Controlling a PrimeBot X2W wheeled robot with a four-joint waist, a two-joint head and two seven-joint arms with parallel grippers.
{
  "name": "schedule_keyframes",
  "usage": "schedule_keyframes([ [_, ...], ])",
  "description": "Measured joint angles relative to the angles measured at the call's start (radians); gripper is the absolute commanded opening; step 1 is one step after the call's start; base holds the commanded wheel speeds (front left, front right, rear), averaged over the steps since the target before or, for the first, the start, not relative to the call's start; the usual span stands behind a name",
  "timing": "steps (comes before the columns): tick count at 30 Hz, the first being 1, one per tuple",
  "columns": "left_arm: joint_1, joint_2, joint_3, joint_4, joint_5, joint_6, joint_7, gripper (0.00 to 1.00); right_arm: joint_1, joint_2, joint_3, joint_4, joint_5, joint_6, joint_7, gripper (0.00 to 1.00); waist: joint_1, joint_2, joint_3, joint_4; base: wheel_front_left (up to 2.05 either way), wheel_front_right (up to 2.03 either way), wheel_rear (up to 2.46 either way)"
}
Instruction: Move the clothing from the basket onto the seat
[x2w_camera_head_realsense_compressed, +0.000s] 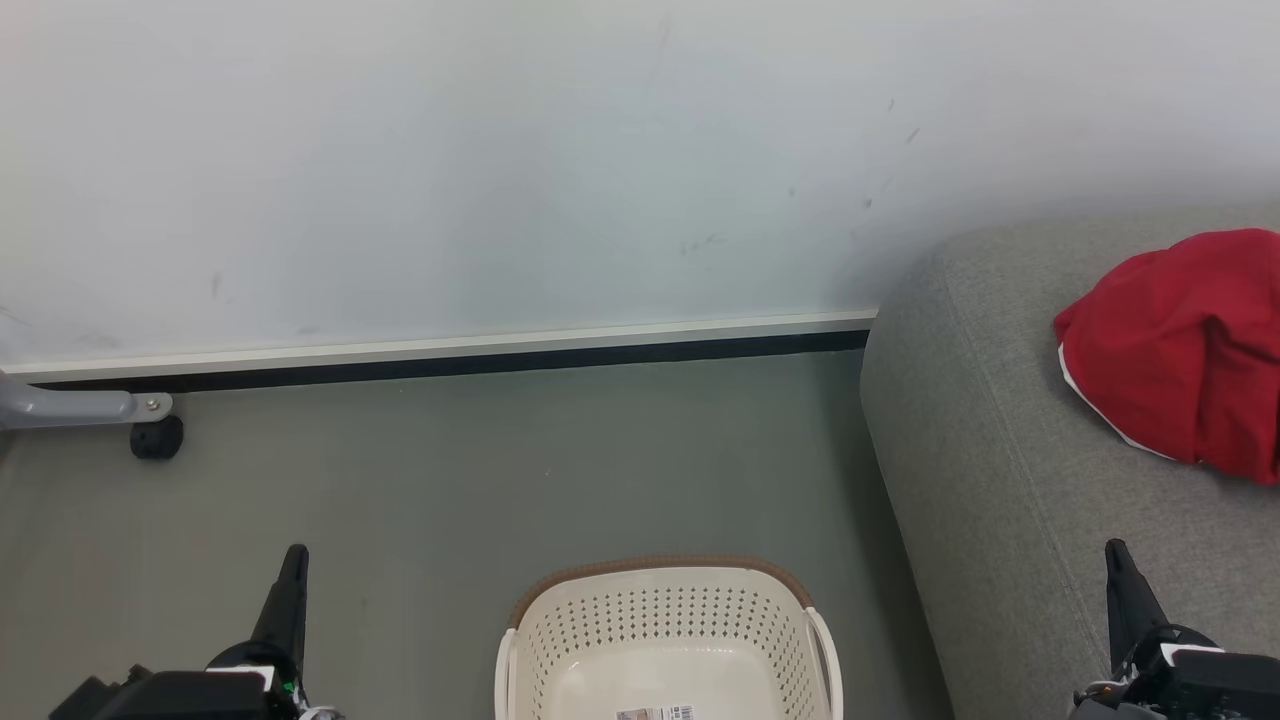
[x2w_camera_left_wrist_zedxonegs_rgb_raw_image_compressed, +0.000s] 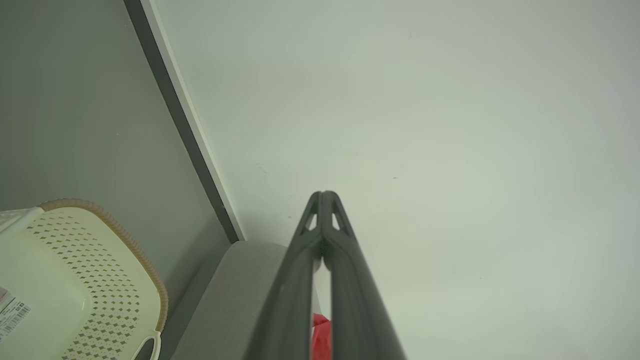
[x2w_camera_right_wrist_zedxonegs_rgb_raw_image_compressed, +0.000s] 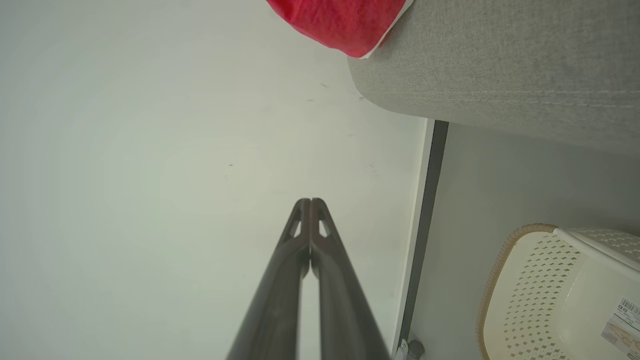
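Two grippers show low in the head view, the left gripper (x2w_camera_head_realsense_compressed: 293, 560) against the floor (x2w_camera_head_realsense_compressed: 450, 480) and the right gripper (x2w_camera_head_realsense_compressed: 1117, 560) against the seat (x2w_camera_head_realsense_compressed: 1000, 480). The left fingers (x2w_camera_left_wrist_zedxonegs_rgb_raw_image_compressed: 350, 280) and the right fingers (x2w_camera_right_wrist_zedxonegs_rgb_raw_image_compressed: 332, 280) are pressed together, nothing between them. The clothing (x2w_camera_head_realsense_compressed: 1185, 350), red with white edging, lies bunched on the seat. The basket (x2w_camera_head_realsense_compressed: 660, 615) stands on the floor just beside the seat.
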Motion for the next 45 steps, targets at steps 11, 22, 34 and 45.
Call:
schedule_keyframes([
  [11, 0.0, 0.0, 0.0, 0.0, 0.0, 0.0, 0.0, 0.0, 0.0, 0.0, 0.0, 0.0, 0.0, 0.0, 0.0, 0.0, 0.0, 0.0, 0.0, 0.0, 0.0, 0.0, 0.0],
  [22, 0.0, 0.0, 0.0, 0.0, 0.0, 0.0, 0.0, 0.0, 0.0, 0.0, 0.0, 0.0, 0.0, 0.0, 0.0, 0.0, 0.0, 0.0, 0.0, 0.0, 0.0, 0.0, 0.0],
  [34, 0.0, 0.0, 0.0, 0.001, 0.0, 0.0, 0.0, 0.0, 0.0, 0.0, 0.0, 0.0, 0.0, 0.0, 0.0, 0.0, 0.0, 0.0, 0.0, 0.0, 0.0, 0.0, 0.0],
  [45, 0.0, 0.0, 0.0, 0.001, 0.0, 0.0, 0.0, 0.0, 0.0, 0.0, 0.0, 0.0, 0.0, 0.0, 0.0, 0.0, 0.0, 0.0, 0.0, 0.0, 0.0, 0.0, 0.0],
])
